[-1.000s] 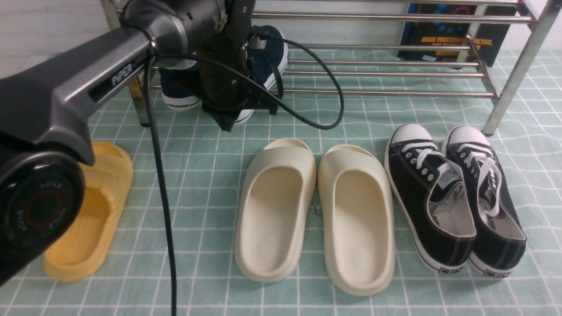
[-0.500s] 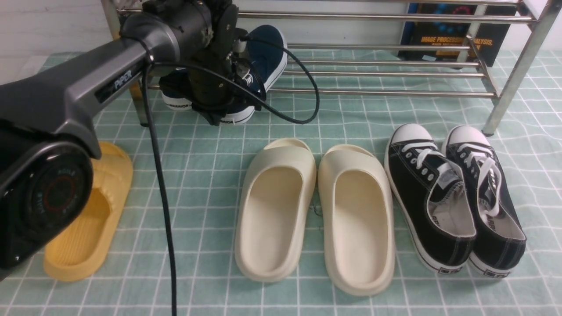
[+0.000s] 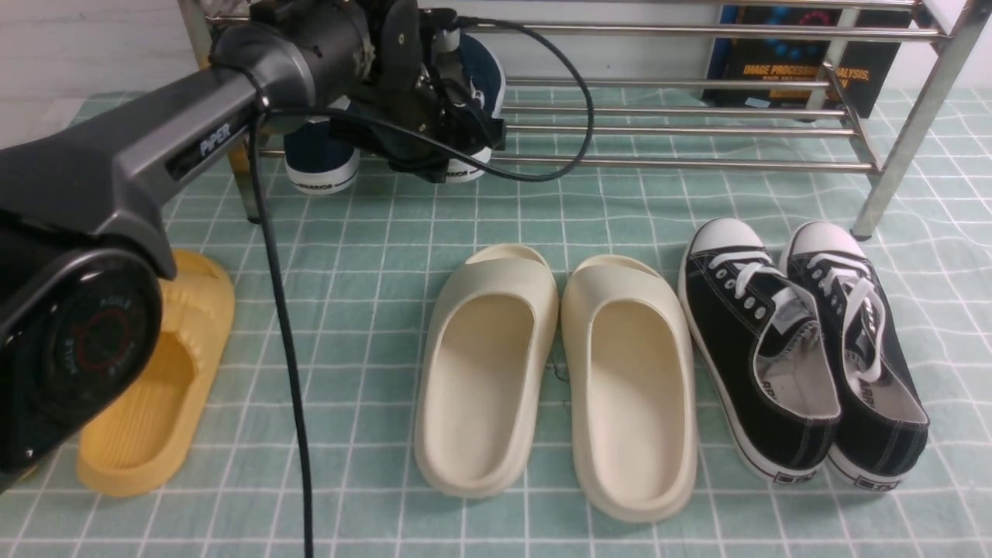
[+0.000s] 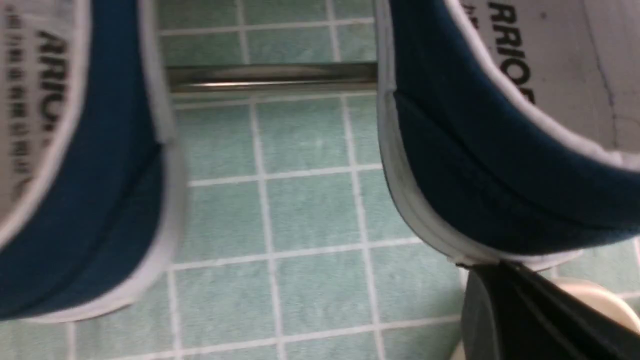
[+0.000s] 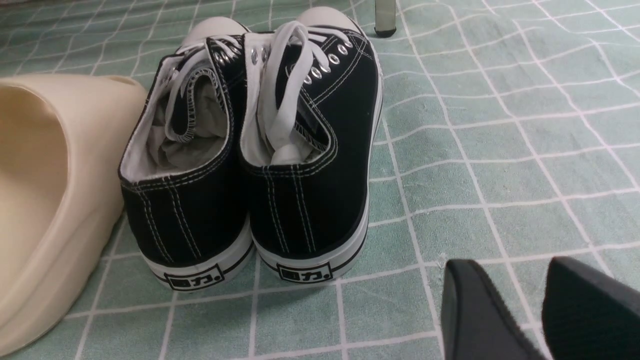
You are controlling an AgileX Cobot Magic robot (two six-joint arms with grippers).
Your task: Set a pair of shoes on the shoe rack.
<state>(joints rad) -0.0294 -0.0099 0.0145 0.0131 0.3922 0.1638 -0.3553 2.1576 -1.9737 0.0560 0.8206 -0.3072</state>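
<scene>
Two navy slip-on shoes rest on the low bars of the steel shoe rack (image 3: 682,164) at its left end. One shoe (image 3: 320,159) lies with its heel over the front bar. The other shoe (image 3: 477,85) lies to its right, mostly hidden by my left arm. My left gripper (image 3: 434,169) is shut, with nothing between its fingers. In the left wrist view its tip (image 4: 487,267) touches the white heel sole of that shoe (image 4: 475,175), with the first shoe (image 4: 100,200) beside it and a rack bar (image 4: 270,80) behind. My right gripper (image 5: 505,280) stands open just above the mat.
On the green checked mat lie a pair of cream slides (image 3: 484,372), black lace-up sneakers (image 3: 759,356) to their right, and a yellow slide (image 3: 155,403) at the left. A dark book (image 3: 798,70) stands behind the rack. The left arm's cable (image 3: 287,349) hangs down.
My shut left gripper has moved forward and to the right, and the navy shoe at its tip has slid further onto the rack. The other shoes have not moved.
</scene>
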